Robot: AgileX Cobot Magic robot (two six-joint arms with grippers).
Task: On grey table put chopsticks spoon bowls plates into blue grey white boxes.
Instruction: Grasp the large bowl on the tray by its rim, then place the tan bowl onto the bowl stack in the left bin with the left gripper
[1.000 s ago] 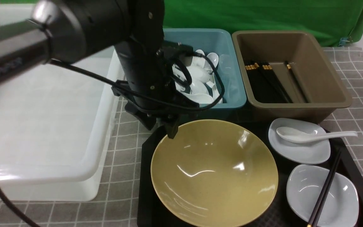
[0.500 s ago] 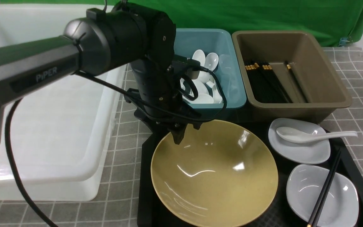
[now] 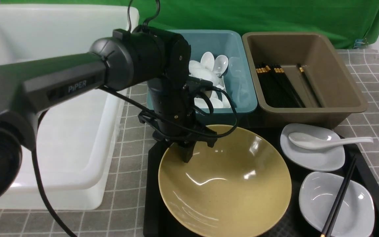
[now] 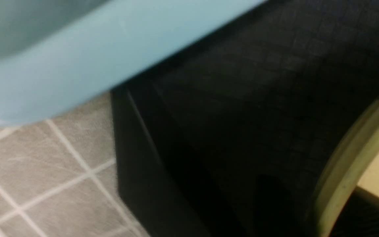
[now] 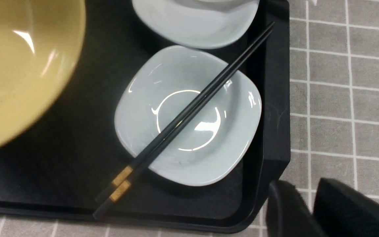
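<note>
The left gripper (image 3: 187, 154) hangs at the far-left rim of the yellow bowl (image 3: 224, 184), with one finger inside the rim. The left wrist view is blurred, so I cannot tell whether the jaws clamp the rim. The right gripper (image 5: 303, 189) shows only in its wrist view, over the grey table (image 3: 123, 191) just off a corner of the black tray (image 3: 150, 197), its fingers slightly apart with nothing between them.

The bowl sits upright on the tray's left half. To its right the chopsticks (image 3: 339, 197) lie together across the nearer plate (image 3: 357, 210), long axis slanting, gold-banded ends toward the robot and tips away and rightward. The spoon (image 3: 321, 141) rests on the farther plate (image 3: 311, 161), scoop left, handle pointing right past the rim.

Behind the tray stand the teal-blue tub (image 3: 239, 82), holding white spoons (image 3: 214, 64), and the brown-grey tub (image 3: 341, 82), holding black sticks (image 3: 278, 85). The white tub (image 3: 61, 131) is at left. A green cloth (image 3: 275, 13) hangs behind.
</note>
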